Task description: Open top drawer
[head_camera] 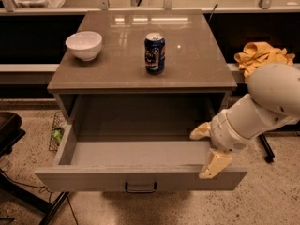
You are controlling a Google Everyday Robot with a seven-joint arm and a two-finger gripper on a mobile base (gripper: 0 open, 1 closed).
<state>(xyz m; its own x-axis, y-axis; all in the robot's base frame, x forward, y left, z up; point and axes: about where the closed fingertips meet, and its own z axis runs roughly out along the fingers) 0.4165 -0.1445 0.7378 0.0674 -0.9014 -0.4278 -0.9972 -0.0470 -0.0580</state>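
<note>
The top drawer (131,153) stands well out from the front of the cabinet (197,64). Its bare grey floor is in plain sight and its front panel, with the small dark bar handle (140,188) at the centre, lies nearest the camera.

The robot's white arm (262,107) comes in from the cabinet's right side. A thick rounded segment sits high beside the cabinet's right edge, and the forearm slopes down and leftward from it toward the cabinet's front right corner.

The gripper (200,154) sits at that corner, over the right end of the drawn-out drawer. Its two tan fingers are spread wide apart with nothing between them. One finger (200,131) points left, inside the drawer's right end and close to the cabinet's opening. The other finger (214,164) hangs downward, with its tip over the top rim of the drawer's front panel.

On top of the cabinet a blue drink can (154,53) stands upright near the middle, and a white bowl (84,45) sits toward the left edge, well apart from the can. A crumpled yellow cloth (262,56) lies on the ledge to the right of the cabinet, behind the arm.
</note>
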